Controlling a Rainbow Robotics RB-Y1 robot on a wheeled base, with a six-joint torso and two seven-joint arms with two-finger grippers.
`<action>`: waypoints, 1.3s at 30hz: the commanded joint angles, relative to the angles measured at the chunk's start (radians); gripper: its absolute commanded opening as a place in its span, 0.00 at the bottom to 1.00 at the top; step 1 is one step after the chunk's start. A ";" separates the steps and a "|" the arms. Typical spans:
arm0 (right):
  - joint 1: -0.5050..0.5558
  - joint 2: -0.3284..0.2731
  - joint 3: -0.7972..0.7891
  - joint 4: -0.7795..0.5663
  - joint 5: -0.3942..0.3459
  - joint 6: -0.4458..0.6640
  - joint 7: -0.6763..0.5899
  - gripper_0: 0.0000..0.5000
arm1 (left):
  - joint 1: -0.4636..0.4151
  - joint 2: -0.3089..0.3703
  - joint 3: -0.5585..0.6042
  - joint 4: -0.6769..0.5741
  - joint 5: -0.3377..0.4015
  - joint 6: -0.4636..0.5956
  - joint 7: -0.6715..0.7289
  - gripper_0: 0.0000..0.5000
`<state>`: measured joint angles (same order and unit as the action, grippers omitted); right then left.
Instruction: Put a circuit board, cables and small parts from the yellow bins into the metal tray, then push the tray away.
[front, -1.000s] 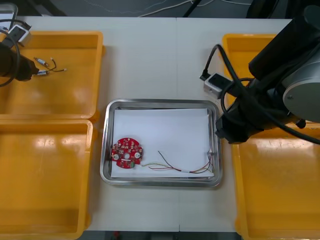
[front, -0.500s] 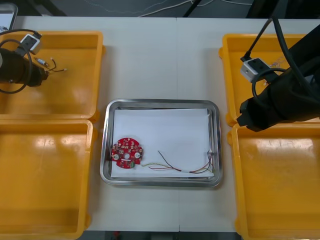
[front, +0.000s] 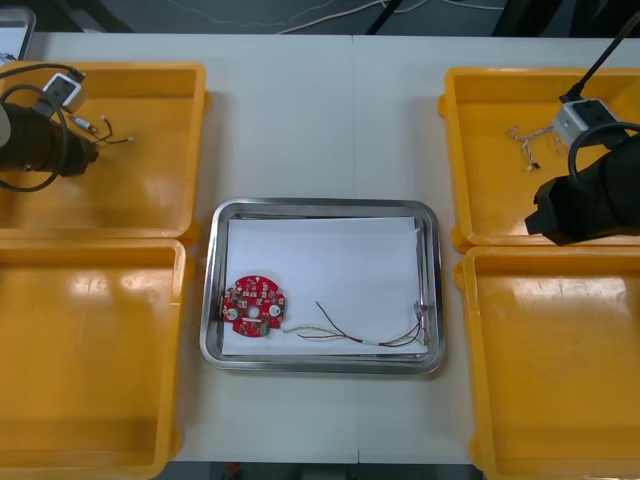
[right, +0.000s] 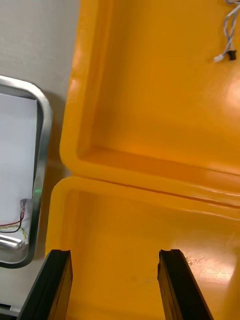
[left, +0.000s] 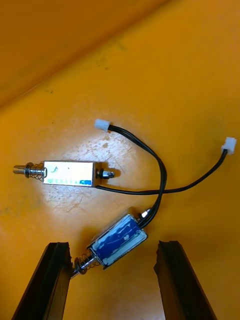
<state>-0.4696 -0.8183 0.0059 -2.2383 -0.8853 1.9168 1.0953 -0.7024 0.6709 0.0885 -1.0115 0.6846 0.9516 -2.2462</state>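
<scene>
Two small metal parts with black cables lie in the far left yellow bin (front: 150, 180). One small metal part (left: 117, 240) sits between my left gripper's (left: 115, 282) open fingers; the other (left: 67, 173) lies just beyond. The left arm (front: 40, 140) hangs over that bin. My right gripper (right: 116, 285) is open with nothing in it, over the rim between the two right bins. The metal tray (front: 215, 300), white inside, holds a round red circuit board (front: 253, 305) and a red and yellow cable (front: 365, 335).
A twisted blue and white cable (front: 525, 140) lies in the far right bin (front: 490, 200), and its end (right: 227, 35) lies beyond the right fingers. The near left bin (front: 90, 350) and near right bin (front: 550, 370) flank the tray. Its rim (right: 42, 150) lies beside the right gripper.
My right arm has swung from the tray's right edge out over the right bins, uncovering the twisted cable. The left arm has shifted slightly over the far left bin.
</scene>
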 joint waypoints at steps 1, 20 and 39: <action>0.008 -0.035 -0.075 0.014 0.008 0.003 -0.031 1.00 | -0.034 0.033 -0.021 0.014 0.003 -0.036 -0.019 1.00; -0.103 -0.030 -0.118 0.287 0.048 0.003 0.012 1.00 | -0.034 0.033 -0.027 0.030 0.003 -0.034 -0.016 0.00; -0.238 0.011 0.039 0.582 0.207 -0.312 0.074 1.00 | -0.032 0.038 0.037 0.024 0.076 0.147 -0.036 0.00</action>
<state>-0.6674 -0.8154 0.0434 -1.6638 -0.6974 1.6305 1.1001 -0.7177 0.6816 0.0920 -0.9824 0.7515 1.0585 -2.2463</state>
